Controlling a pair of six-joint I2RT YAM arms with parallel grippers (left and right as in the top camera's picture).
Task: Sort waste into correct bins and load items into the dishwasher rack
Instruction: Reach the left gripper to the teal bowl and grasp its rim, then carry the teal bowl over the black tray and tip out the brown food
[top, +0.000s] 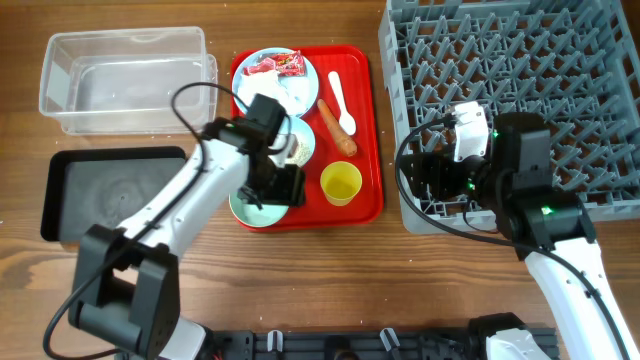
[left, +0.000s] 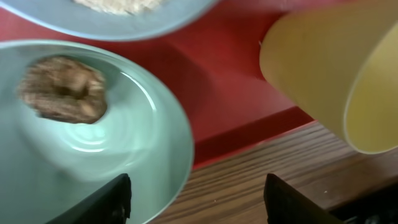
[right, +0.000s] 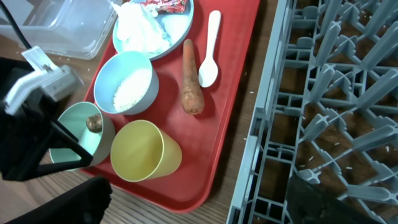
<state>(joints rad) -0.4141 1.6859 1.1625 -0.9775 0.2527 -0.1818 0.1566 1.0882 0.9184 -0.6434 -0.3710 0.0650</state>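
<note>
1. Where the table (top: 300, 270) starts at the left, the clear plastic tub (top: 125, 38) sits toward 10 o'clock and the black tray (top: 100, 195) toward 8 o'clock, close together.
2. The left gripper (left: 196, 199) hangs at the 7 o'clock corner of the red serving tray (top: 362, 90). Its jaws are apart, either side of the rim of the blue-green bowl (left: 143, 118) that holds the brown food lump (left: 62, 90). Contact with the rim is hard to judge.
3. The second bowl (right: 121, 65), with rice (right: 130, 90) in it, sits near the serving tray's middle. At 11 o'clock the pale blue plate (right: 177, 31) carries the red wrapper (top: 275, 65) and white tissue (right: 138, 25).
4. The carrot (right: 189, 78) lies beside the white plastic spoon (right: 210, 50) toward 1 o'clock. The yellow cup (right: 146, 158) stands upright at 5 o'clock.
5. The right gripper (right: 208, 200) is spread wide and empty at the 7 o'clock corner of the dishwasher rack (top: 560, 60).
</note>
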